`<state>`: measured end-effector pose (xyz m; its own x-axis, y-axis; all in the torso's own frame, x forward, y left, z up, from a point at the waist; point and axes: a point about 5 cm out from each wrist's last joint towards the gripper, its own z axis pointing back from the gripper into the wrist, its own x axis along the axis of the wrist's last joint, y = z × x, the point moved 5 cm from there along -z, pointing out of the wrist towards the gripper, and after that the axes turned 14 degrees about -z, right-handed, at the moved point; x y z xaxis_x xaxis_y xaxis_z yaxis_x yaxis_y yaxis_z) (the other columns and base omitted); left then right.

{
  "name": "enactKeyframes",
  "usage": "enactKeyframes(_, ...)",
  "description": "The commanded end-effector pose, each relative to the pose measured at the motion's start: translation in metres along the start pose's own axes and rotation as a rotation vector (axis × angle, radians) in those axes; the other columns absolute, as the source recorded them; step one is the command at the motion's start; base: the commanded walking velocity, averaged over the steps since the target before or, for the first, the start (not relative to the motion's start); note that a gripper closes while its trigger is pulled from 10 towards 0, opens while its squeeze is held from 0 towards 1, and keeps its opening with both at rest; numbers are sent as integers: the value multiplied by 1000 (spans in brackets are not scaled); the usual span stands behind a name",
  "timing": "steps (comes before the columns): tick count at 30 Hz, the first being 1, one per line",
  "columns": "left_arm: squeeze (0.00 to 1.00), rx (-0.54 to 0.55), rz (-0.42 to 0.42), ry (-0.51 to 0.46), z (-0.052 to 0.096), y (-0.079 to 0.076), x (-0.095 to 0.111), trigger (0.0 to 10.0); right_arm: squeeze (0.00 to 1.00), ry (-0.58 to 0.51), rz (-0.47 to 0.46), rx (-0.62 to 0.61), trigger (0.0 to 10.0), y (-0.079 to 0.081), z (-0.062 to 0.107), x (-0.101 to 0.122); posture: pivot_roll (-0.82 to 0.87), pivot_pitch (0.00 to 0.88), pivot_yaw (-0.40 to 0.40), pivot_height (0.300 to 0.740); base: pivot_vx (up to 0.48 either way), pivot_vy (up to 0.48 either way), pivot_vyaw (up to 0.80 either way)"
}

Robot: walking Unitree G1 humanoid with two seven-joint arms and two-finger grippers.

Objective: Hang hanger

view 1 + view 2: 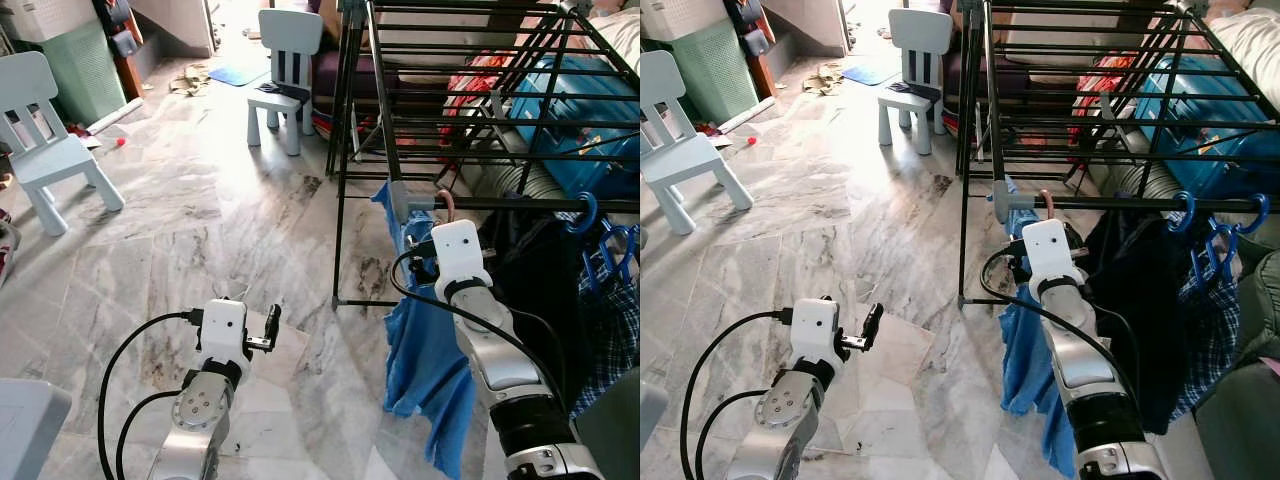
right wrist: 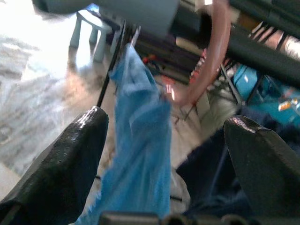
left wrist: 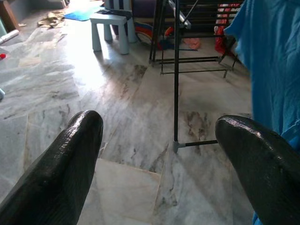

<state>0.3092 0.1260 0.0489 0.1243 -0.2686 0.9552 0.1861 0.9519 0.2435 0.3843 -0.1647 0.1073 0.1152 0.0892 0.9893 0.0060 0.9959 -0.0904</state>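
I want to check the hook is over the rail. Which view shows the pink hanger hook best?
The right wrist view: the pink hook curves over the dark rail, close up between the right gripper's open fingers. Both eye views show it small, above the blue shirt.

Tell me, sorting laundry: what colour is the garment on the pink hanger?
Bright blue garment, clearest in the left eye view.

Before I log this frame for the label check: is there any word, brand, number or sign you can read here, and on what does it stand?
No text is readable.
Blue suitcase: no legible label.
Right gripper casing, by the pink hanger hook and blue garment: no marking.
Left gripper casing: no marking.
White chair: dark striped item on it, no lettering.
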Motion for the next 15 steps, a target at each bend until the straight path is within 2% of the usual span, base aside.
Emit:
enactKeyframes(1,0,-12,-3,-14,-2,-1,3,10000,0,30,9,-15,10000,-7,1,-10,74,75,-37,740,0,0,0)
enactKeyframes(4,0,-36,89,12,-7,-7,3,10000,0,45,1,-7,10000,-11,-7,-11,73,94,-28,740,0,0,0)
enactKeyframes(8,0,-56,58,-12,-11,-11,10,10000,0,103,7,11,10000,-13,-15,-16,72,102,-26,740,0,0,0)
enactKeyframes(9,0,-69,36,-27,-12,-14,15,10000,0,130,-1,8,10000,-18,-21,-16,81,110,-25,740,0,0,0)
enactKeyframes(14,0,-66,32,-26,-10,-13,15,10000,0,151,26,45,10000,-17,-26,-18,98,116,-24,740,0,0,0)
enactKeyframes(15,0,-57,29,-14,-7,-12,12,10000,0,184,49,68,10000,-19,-28,-23,103,118,-23,740,0,0,0)
